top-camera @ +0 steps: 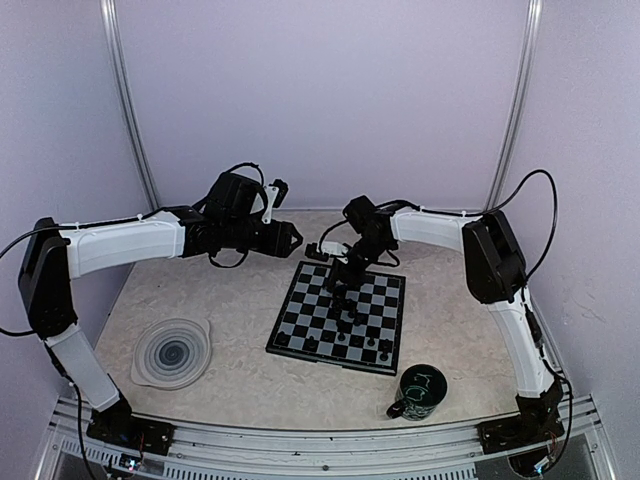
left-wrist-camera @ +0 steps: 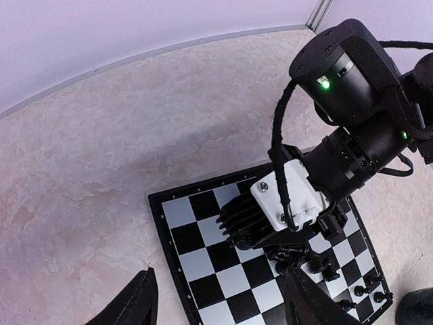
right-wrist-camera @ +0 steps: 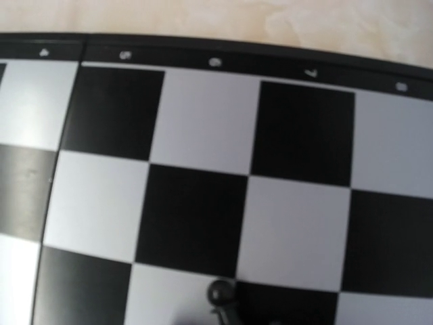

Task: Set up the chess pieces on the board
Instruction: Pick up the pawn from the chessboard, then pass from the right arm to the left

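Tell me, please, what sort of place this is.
Probably a robot lab cell: plain pale walls with metal corner strips enclose a table, the left arm and right arm are bolted to a rail at its near edge, and a chessboard, mug and plate sit on it.

Chess pieces (top-camera: 347,338) stand on the board (top-camera: 308,300), plate (top-camera: 172,352) left, mug (top-camera: 418,392) near-right.

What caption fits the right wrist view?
Right wrist camera close above the board, one black piece at the frame's bottom edge.
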`<state>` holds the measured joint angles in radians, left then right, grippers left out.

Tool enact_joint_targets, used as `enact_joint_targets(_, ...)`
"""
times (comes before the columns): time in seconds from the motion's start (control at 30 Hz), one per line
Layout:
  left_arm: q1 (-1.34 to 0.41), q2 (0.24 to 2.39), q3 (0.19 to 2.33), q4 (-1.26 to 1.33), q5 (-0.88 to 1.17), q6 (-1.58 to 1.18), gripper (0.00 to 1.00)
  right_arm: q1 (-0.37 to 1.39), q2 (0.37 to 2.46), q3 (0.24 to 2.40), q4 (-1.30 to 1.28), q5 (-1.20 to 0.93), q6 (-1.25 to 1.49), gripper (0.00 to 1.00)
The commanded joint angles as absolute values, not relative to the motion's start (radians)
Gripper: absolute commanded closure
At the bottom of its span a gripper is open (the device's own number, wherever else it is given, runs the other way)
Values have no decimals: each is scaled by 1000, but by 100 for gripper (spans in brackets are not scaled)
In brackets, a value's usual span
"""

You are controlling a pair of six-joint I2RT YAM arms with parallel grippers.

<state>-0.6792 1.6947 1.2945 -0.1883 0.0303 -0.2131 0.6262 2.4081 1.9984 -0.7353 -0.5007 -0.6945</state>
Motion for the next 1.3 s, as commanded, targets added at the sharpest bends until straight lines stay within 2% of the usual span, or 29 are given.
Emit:
enact_joint_targets(0.0,-668,1686,1314,-193,45,-210,36,635,2446,2018,-794,-521,-716,69)
enact_joint_targets(0.2,-667,1689,1316,-195,51,-214,36,635,2428,1988,-776,-505,-708,83)
enact_joint_targets(0.37,-663,1687,1307,-180,59,-226,36,635,2366,1957,-748,-505,-682,89)
enact_joint_targets(0.73,-657,1658,1233,-26,199,-258,38,612,1952,1645,-596,-627,-618,91)
enact_joint_targets(0.97,-735,1662,1212,155,326,-399,41,566,1701,1339,-361,-742,-493,91)
enact_joint_targets(1.13,-810,1692,1190,342,357,-500,41,523,1659,1270,-292,-832,-437,91)
enact_joint_targets(1.27,-842,1749,1220,383,358,-560,42,510,1647,1250,-276,-858,-434,90)
